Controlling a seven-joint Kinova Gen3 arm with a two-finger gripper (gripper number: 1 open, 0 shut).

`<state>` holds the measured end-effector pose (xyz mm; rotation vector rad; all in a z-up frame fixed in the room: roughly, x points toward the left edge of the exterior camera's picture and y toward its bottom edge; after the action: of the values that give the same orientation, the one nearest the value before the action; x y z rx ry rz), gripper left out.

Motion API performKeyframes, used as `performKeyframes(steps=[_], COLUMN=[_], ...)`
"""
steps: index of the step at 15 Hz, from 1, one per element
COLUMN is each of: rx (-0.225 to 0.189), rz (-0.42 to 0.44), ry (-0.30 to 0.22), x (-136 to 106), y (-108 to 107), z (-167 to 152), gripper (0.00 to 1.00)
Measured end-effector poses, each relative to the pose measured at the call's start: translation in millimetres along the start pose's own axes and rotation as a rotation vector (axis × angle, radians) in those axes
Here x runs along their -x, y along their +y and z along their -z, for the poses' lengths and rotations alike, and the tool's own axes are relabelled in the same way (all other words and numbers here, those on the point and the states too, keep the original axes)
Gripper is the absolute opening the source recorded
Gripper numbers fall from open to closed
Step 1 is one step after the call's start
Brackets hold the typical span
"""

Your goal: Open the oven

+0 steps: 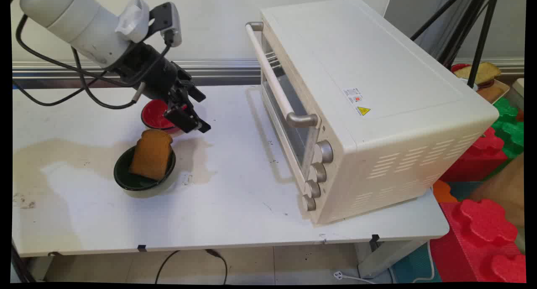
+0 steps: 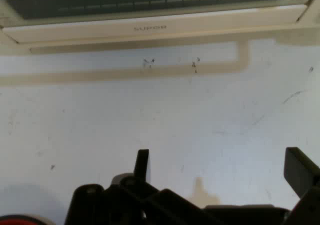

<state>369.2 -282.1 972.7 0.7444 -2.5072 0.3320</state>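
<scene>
Two spread fingers (image 2: 142, 164) above red bowl (image 1: 156, 115)

A white table (image 1: 235, 222), shadowed beige across its left half, stands before a pale wall (image 1: 209, 24) edged with a metal rail (image 1: 126, 68). Red and green foam blocks (image 1: 486, 222) crowd the floor at right beneath black tripod legs (image 1: 478, 37). A power cable (image 1: 193, 264) trails across the tiled floor (image 1: 293, 264).

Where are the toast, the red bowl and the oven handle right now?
toast (image 1: 151, 154): main view, on its brown front face, standing in the dark bowl.
red bowl (image 1: 154, 115): main view, on its red inside, behind the gripper.
oven handle (image 1: 272, 77): main view, on the middle of the bar.
</scene>
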Motion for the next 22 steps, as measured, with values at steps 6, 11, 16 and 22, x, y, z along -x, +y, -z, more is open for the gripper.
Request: performKeyframes(steps=[6, 11, 16, 22], rx=[-0.017, -0.034, -0.038, -0.028], rz=[0.059, 0.124, 0.154, 0.192], ry=[0.027, 0.119, 0.205, 0.295], x=[-1.0, -21.6, -44.8, -71.8], y=[-14.5, -29.8, -38.6, -44.0], z=[17.0, 28.7, 32.3, 29.9], gripper=[1.00, 1.00, 1.00, 1.00])
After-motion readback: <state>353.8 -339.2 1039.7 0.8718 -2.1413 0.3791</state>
